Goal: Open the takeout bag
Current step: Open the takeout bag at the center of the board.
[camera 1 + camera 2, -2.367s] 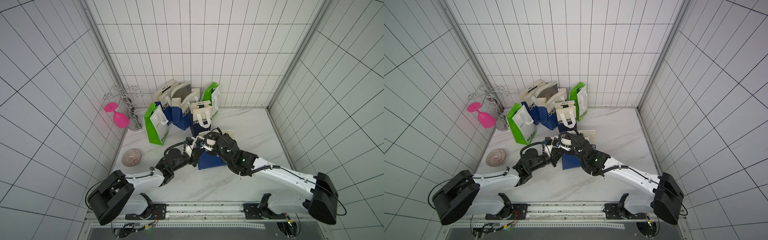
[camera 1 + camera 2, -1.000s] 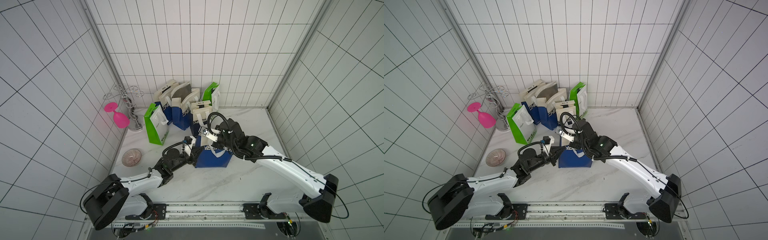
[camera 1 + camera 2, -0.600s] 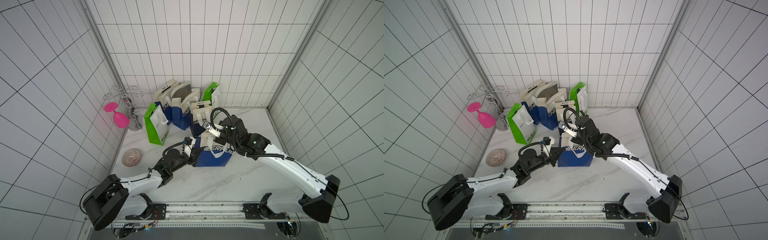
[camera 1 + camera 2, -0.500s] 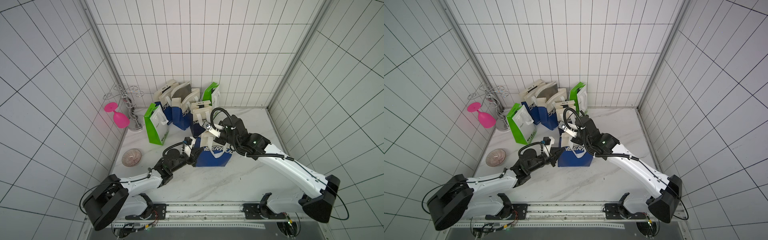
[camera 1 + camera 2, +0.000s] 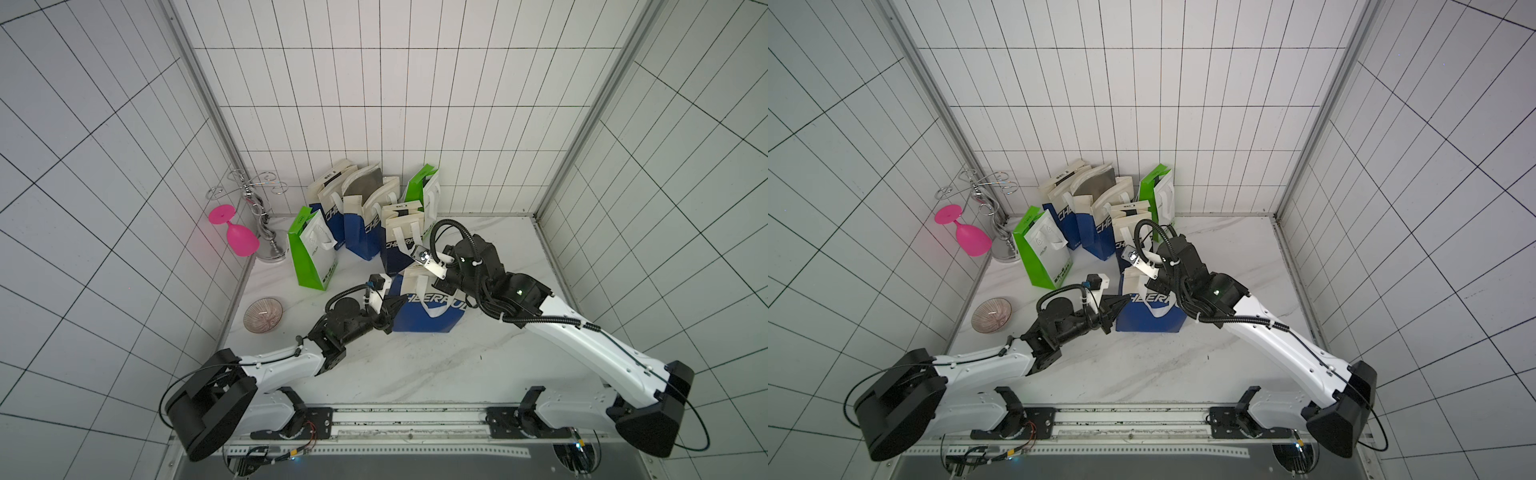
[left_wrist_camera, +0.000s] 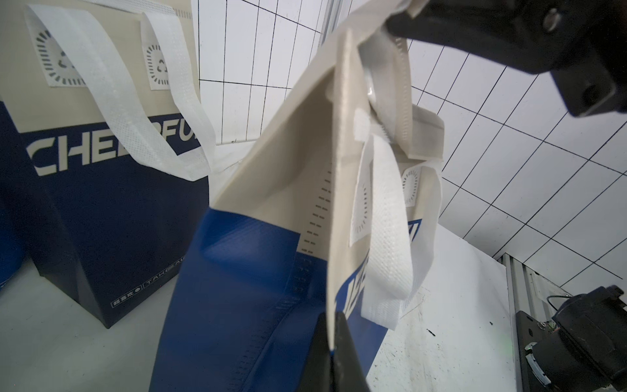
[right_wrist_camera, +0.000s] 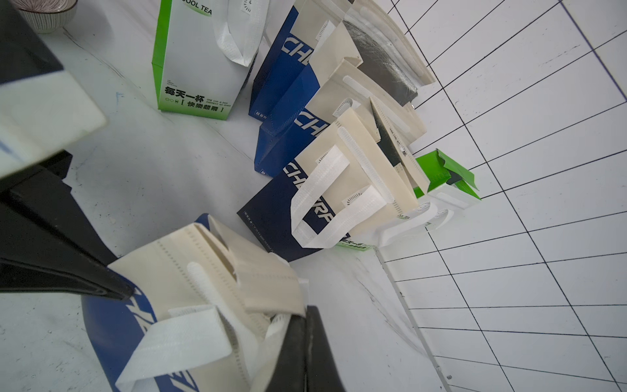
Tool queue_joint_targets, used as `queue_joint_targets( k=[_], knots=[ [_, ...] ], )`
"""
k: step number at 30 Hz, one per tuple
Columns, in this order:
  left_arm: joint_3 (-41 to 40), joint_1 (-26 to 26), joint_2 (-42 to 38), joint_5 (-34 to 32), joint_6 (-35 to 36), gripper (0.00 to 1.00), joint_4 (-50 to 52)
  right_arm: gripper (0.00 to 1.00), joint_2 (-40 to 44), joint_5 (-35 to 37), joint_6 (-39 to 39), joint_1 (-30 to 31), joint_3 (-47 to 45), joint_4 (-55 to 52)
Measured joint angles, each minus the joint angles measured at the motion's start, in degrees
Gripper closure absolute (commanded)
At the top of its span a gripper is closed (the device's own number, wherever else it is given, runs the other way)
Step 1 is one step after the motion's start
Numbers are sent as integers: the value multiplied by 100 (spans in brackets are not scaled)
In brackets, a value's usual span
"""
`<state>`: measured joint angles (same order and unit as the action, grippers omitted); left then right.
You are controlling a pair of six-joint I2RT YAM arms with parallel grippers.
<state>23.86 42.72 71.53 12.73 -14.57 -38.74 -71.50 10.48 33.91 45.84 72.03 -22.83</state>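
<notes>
Black left claw (image 5: 1119,302) is clamped on the 9 o'clock edge of the takeout bag (image 5: 1152,318). Blue and cream, it stands at the middle of the bench (image 5: 1142,365), with other bags (image 5: 1096,237) close behind at 12 o'clock. Right claw (image 7: 307,319) grips its cream top rim.

White tiled walls (image 5: 374,104) are enclosing a pale marble tabletop (image 5: 415,365) on three sides; even light is falling.
</notes>
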Motion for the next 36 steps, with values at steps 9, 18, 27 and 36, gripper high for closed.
queue_joint_targets(
  k=[9,18,27,36],
  knots=[
    [-2,-2,0,17,-26,100,149,79,0,50,-227,83,-258,367],
    [-4,-2,0,17,-66,100,240,75,0,308,-260,229,-610,566],
    [-35,-2,-11,15,-87,100,258,77,22,619,-262,382,-885,713],
    [-50,0,-28,20,-92,100,260,100,118,726,-308,409,-1010,787]
  ],
)
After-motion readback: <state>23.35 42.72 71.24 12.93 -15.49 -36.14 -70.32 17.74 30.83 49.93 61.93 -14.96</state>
